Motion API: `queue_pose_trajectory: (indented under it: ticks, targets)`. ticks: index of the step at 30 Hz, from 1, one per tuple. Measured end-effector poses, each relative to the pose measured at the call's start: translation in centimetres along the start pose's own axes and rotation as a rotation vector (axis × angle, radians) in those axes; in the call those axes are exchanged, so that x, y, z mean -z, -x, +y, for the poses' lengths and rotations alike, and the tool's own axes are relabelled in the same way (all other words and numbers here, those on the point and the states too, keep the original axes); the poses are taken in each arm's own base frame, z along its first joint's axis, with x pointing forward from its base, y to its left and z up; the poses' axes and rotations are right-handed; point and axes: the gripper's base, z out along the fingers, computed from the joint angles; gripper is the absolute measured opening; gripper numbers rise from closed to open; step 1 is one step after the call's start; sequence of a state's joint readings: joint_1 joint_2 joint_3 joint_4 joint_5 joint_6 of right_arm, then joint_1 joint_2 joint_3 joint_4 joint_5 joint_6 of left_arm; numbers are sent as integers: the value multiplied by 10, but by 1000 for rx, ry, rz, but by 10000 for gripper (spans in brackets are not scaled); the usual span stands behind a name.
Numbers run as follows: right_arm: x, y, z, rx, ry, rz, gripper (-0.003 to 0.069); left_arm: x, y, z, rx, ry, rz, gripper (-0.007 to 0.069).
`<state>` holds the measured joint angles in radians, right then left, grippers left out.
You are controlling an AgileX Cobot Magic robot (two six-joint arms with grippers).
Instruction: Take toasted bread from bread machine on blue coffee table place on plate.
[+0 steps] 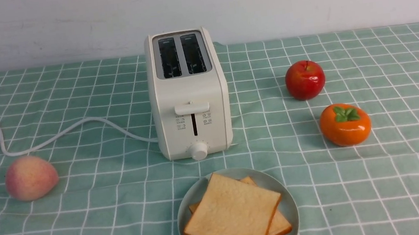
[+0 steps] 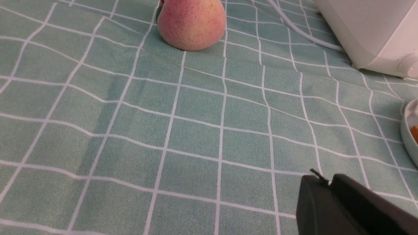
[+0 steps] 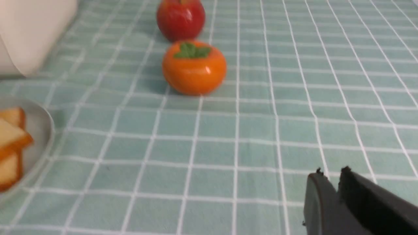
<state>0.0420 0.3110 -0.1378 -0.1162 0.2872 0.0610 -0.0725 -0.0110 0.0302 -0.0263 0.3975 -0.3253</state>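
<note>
Peach point(image 1: 31, 178) and persimmon point(image 1: 345, 124) flank the toaster and toast

Glossy persimmon point(image 1: 345, 124) & apple point(image 1: 305, 80) on matt, wrinkly cloth point(image 1: 365, 194), approx.

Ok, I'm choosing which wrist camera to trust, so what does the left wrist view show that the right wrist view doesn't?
Only the left wrist view: the peach, part of the white cord, the toaster's knob and the left gripper.

Only the right wrist view: the red apple, the orange persimmon and the right gripper.

Both: part of the toaster, the plate's edge, some toast and the gridded green cloth.
</note>
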Motion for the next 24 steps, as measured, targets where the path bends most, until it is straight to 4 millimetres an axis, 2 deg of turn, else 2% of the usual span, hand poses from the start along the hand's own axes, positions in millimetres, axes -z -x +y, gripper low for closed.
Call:
queue_pose_trajectory:
  ticks: [4, 7, 24]
  targets:
    - [3, -33, 1, 1, -9, -24, 95, 0, 0, 0, 0, 0, 0, 53]
    - [4, -46, 2, -17, -7, -32, 99, 0, 0, 0, 0, 0, 0, 56]
    - [6, -47, 3, -41, 0, -35, 117, 0, 0, 0, 0, 0, 0, 59]
